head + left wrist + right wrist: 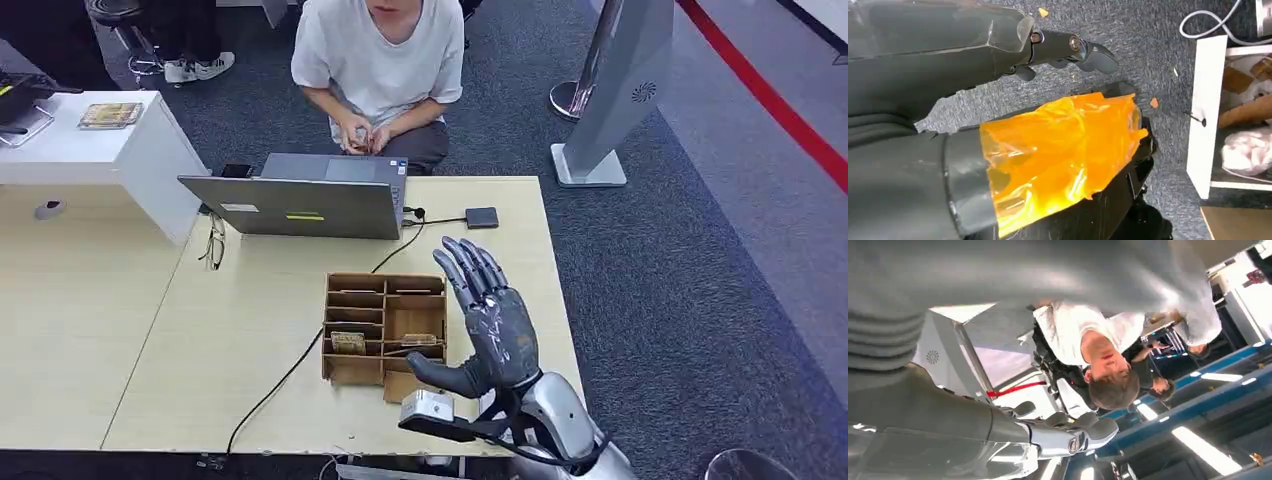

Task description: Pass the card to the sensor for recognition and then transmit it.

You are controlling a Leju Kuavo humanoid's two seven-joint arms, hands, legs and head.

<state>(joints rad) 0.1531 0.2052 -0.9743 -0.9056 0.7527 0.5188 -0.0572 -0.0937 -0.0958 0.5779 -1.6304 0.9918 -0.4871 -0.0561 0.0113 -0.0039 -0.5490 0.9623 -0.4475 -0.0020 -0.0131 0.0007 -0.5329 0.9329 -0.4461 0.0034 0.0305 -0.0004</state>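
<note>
I see my right hand raised, fingers spread, empty, just right of the wooden organizer, left hand empty, fingers apart

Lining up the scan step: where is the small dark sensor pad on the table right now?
In the head view, the sensor pad lies near the table's far edge, right of the laptop, cabled to it, beyond the wooden card box and the raised right hand.

Pale matt wood table, brown cardboard-like sorting box, rough grey carpet, glossy dark metal right hand.
</note>
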